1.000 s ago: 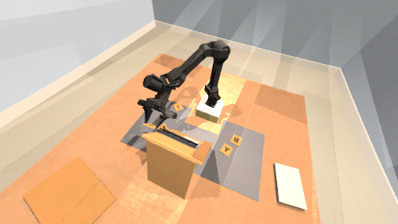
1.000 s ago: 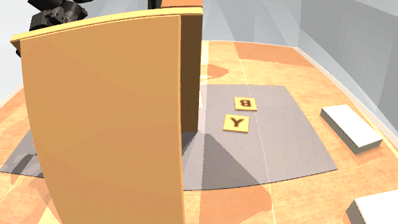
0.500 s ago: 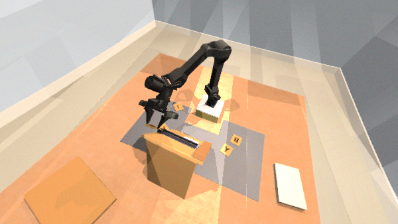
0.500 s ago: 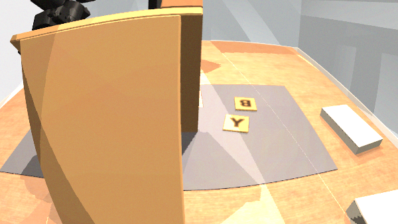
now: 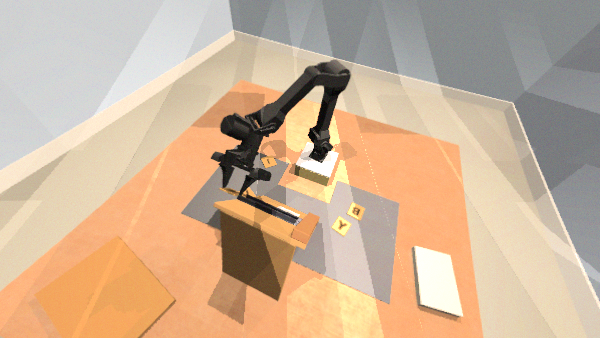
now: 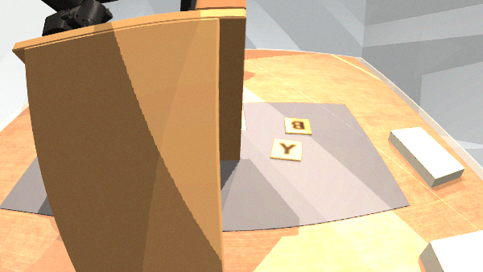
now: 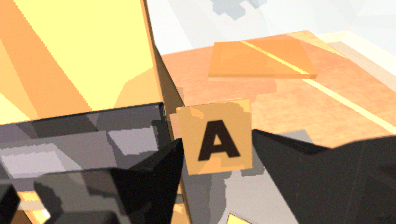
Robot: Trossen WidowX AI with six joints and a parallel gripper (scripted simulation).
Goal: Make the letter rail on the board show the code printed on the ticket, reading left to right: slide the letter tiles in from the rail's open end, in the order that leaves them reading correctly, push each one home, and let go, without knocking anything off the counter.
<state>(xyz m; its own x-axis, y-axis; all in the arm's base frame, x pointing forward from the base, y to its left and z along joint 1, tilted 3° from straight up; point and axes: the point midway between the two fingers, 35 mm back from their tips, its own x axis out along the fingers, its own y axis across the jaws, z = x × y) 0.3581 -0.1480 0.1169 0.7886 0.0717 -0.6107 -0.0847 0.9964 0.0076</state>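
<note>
My gripper [image 5: 239,184] [image 7: 216,139] is shut on a tan tile marked A [image 7: 216,137], held upright between the fingers. It hangs at the left, open end of the dark letter rail [image 5: 270,207] [image 7: 80,132], which runs along the top of the wooden board stand [image 5: 257,240] [image 6: 121,141]. The tile sits just beside the rail's end. An orange stop block [image 5: 306,227] closes the rail's right end. Tiles B [image 5: 355,210] [image 6: 298,125] and Y [image 5: 342,225] [image 6: 286,149] lie flat on the grey mat [image 5: 370,260] [image 6: 334,181]. Another tile [image 5: 269,162] lies behind the gripper.
A white flat slab [image 5: 437,280] [image 6: 426,156] lies at the right; I cannot read any print on it. An orange panel [image 5: 105,295] [image 7: 262,60] lies at the front left. The arm's white base [image 5: 316,167] stands behind the board. Low walls ring the counter.
</note>
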